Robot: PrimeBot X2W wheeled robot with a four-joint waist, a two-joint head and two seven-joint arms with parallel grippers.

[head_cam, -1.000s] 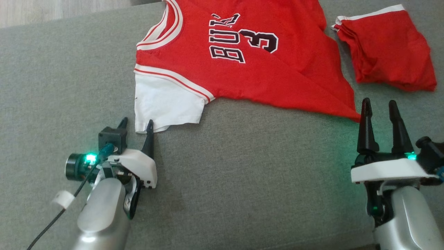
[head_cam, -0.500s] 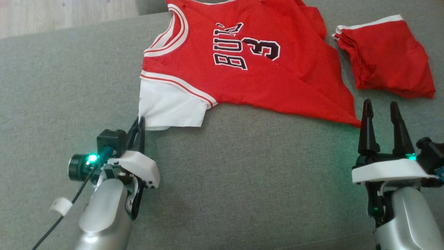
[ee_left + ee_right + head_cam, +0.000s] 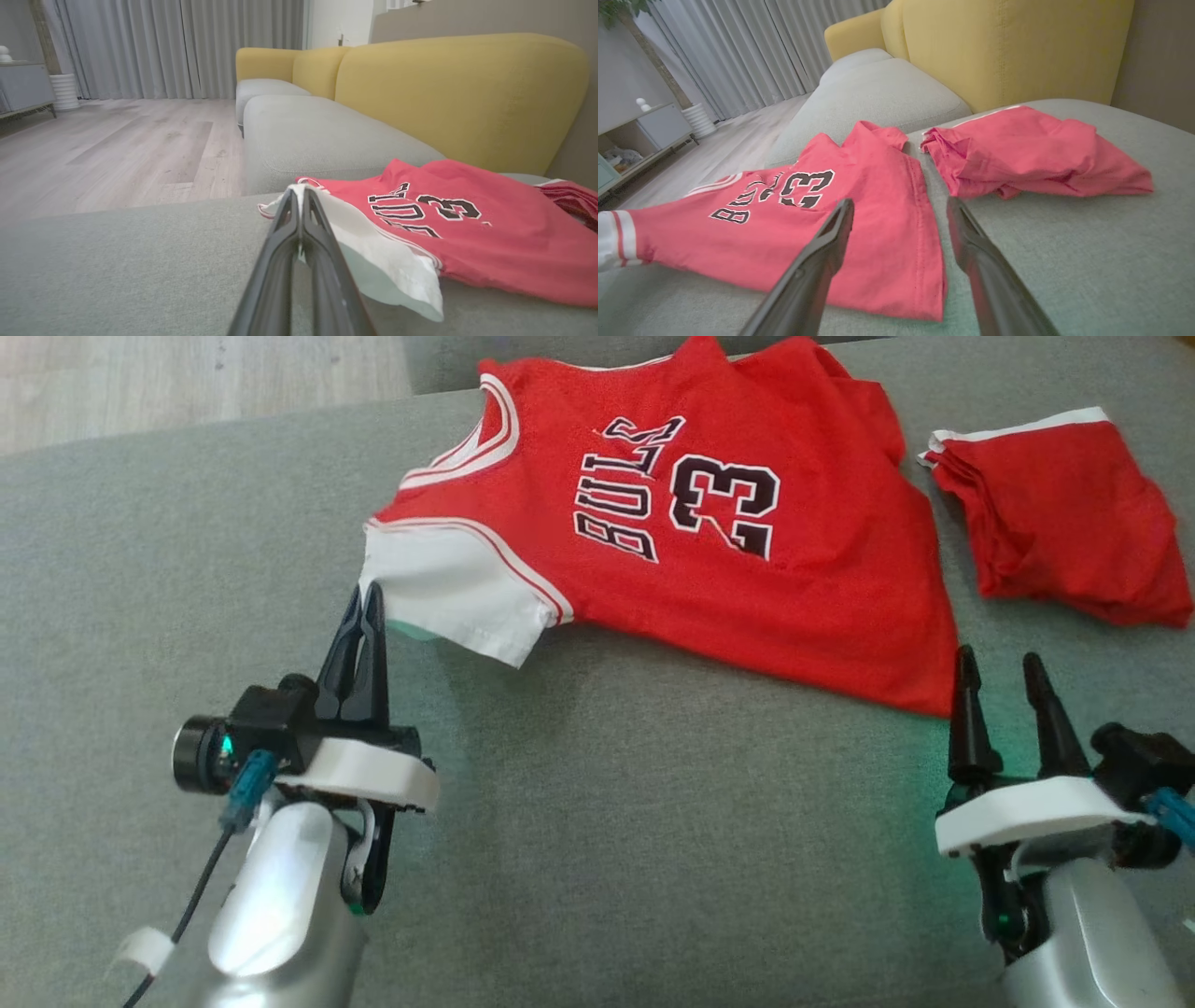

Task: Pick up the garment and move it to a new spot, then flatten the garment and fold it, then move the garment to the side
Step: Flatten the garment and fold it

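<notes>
grey sofa seat (image 3: 653,859), wooden floor (image 3: 117,149)

The garment (image 3: 822,616) is a red basketball jersey with white-and-red striped trim at the neck and armhole, black white-edged lettering and the number 23 on the chest, and a white short sleeve (image 3: 448,593). It lies spread face up, mildly rumpled, on the far part of the grey sofa seat (image 3: 653,821), neck to the left and hem to the right. The sleeve's left edge is pinched in the closed left claw (image 3: 366,597) and held just off the cushion
</notes>
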